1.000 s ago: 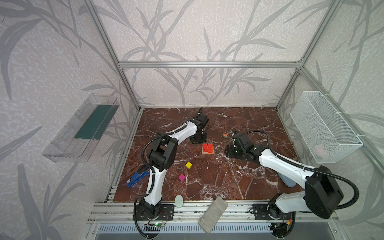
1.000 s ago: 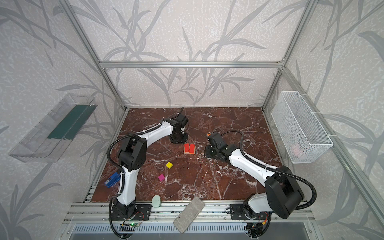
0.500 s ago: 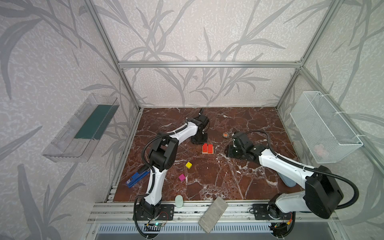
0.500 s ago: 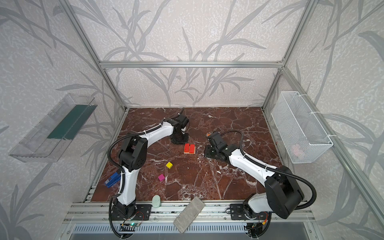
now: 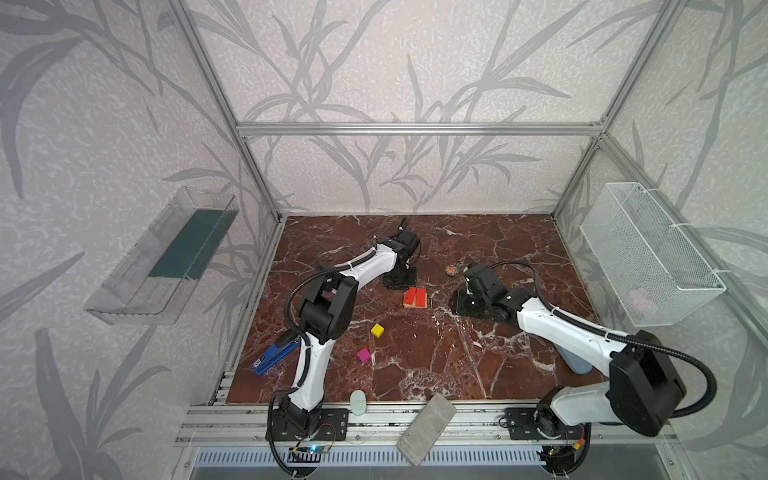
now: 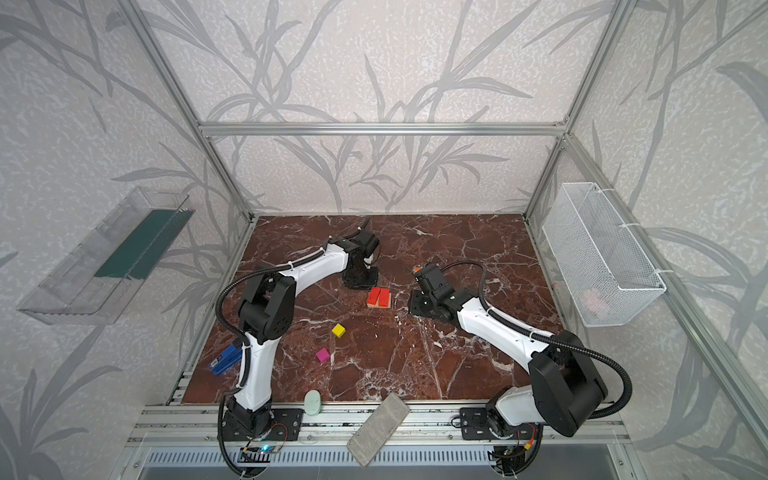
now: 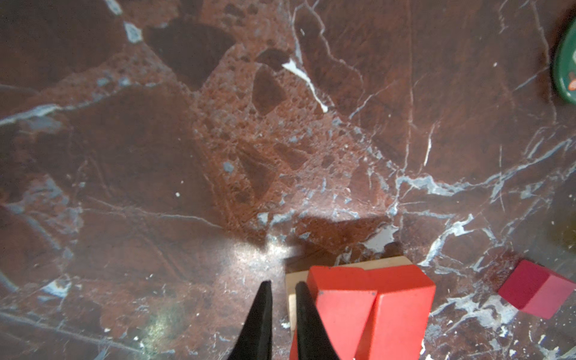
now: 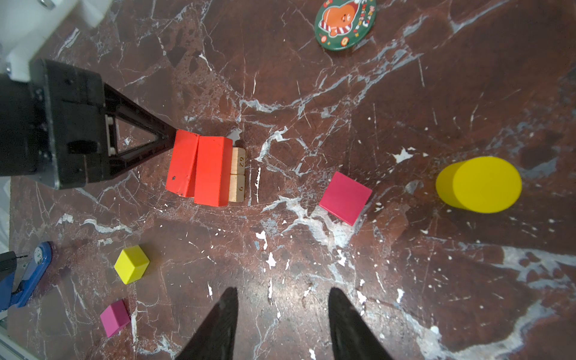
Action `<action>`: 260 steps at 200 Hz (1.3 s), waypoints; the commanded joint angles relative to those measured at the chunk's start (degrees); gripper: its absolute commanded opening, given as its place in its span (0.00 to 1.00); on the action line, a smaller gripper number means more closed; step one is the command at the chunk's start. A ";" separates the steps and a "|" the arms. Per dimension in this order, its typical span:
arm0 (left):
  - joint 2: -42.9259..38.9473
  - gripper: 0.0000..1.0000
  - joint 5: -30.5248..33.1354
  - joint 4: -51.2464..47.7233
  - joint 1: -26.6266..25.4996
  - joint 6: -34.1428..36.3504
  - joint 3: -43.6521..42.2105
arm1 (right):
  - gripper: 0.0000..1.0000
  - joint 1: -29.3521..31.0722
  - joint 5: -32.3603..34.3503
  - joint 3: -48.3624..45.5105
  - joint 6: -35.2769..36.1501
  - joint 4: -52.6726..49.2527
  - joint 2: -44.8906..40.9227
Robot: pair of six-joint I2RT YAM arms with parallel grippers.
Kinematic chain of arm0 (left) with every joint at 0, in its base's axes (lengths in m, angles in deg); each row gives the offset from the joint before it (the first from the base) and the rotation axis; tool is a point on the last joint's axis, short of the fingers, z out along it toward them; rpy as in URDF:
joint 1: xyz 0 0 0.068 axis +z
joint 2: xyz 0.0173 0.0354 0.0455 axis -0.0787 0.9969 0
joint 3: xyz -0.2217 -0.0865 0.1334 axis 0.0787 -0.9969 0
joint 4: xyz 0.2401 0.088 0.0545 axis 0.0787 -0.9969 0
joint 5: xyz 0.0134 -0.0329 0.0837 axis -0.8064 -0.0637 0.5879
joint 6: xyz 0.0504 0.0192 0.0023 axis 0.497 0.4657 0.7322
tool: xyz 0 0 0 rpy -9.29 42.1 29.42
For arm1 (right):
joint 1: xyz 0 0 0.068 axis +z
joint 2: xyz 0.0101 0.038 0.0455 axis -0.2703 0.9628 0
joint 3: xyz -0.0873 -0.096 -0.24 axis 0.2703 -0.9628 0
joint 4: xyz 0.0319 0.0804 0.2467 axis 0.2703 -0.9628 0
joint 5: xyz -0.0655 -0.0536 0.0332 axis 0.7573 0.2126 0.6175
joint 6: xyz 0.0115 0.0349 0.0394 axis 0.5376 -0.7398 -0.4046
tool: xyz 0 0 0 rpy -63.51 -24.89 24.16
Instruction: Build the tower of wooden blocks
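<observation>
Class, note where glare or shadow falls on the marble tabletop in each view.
Left wrist view: glare on the marble tabletop just past the left end effector, shadow beyond the red blocks. Right wrist view: fainter glare by the right end effector. Both top views: even light.

Red flat blocks [image 8: 182, 163] [image 8: 212, 171]: and that's two
Tan bars [image 8: 238, 160] [image 8: 237, 188]: two as well
Magenta cubes [image 8: 345, 198] [image 8: 114, 318]: two again
Yellow cube [image 8: 131, 264]: just one
Yellow cylinder [image 8: 480, 185]: one
Blue stapler [image 5: 276, 353]: one
Grey brick [image 5: 426, 428]: one
Round badge [image 8: 345, 23]: one
Pale oval object [image 5: 357, 402]: one
Wire basket [image 5: 648, 249]: one
Clear wall tray [image 5: 124, 291]: one
</observation>
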 commanded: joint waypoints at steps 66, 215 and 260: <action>-2.51 0.15 0.60 -1.24 -0.55 -1.08 -1.91 | 0.48 0.20 -0.72 -0.31 0.02 1.07 0.72; -5.56 0.15 0.61 -0.54 -1.04 -1.83 -4.77 | 0.48 0.23 -1.64 0.12 -0.14 1.47 1.34; -6.37 0.15 0.55 -0.29 -1.21 -2.02 -5.50 | 0.48 0.16 -1.68 0.04 -0.21 1.44 1.18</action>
